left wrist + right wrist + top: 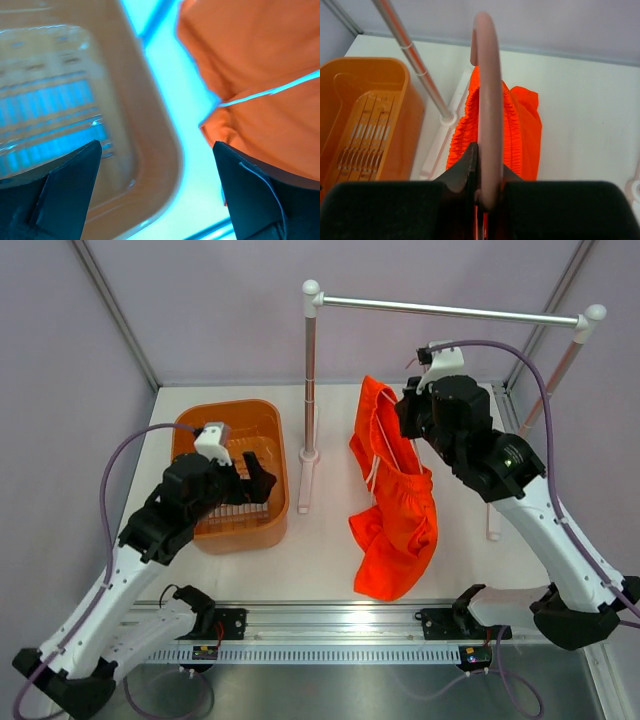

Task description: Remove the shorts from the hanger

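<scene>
Clamps the right gripper (pixel 481 167) tight on the hook of the thin pale-pink wire hanger (pixel 487 85), with bright orange-red fabric shorts (pixel 395 515) draped from it toward the white table (pixel 320 555). Hovers the left gripper (pixel 257 478), jaws wide and empty, at the slotted orange plastic basket (pixel 190 425), near the shorts. Judged mid-task, garment not yet off: next calls for a left grasp on the fabric and a pull free of the wire.

Pale lilac walls (pixel 200 300) enclose a white table (pixel 320 560), with 2 grey corner posts (pixel 115 315) slanting upward. A silver rail (pixel 450 310) stands at the back. A slotted metal track (pixel 340 625) edges the front. Light is soft and even.
</scene>
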Available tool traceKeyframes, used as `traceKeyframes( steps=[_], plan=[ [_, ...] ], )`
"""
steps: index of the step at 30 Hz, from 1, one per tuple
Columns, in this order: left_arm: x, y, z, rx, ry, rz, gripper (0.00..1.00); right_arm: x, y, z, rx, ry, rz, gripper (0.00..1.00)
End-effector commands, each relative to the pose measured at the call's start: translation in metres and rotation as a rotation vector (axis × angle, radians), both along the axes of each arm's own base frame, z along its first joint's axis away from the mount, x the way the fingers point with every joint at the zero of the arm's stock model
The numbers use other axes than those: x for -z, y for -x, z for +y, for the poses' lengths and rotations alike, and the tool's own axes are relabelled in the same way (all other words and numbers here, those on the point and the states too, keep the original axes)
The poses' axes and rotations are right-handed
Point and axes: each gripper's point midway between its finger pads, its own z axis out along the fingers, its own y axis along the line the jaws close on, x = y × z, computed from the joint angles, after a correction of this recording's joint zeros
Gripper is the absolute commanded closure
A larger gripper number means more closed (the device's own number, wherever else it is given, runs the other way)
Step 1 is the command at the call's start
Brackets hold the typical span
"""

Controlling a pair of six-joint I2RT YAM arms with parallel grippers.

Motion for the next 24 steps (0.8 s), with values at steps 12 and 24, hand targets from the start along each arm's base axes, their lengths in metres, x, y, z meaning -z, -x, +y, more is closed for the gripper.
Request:
traceKeyframes(
  steps=[12, 24],
  plan=[
    [-0.098, -0.025, -0.149, 0.14, 0.101, -0.211, 0.05, 0.037, 0.079, 0.028, -0.048, -0.1, 0.097, 1.0],
    [-0.068, -0.039, -0.197, 0.14, 0.038, -0.177, 0.1, 0.046, 0.093, 0.028, 0.008, -0.052, 0.104, 1.0]
  ],
)
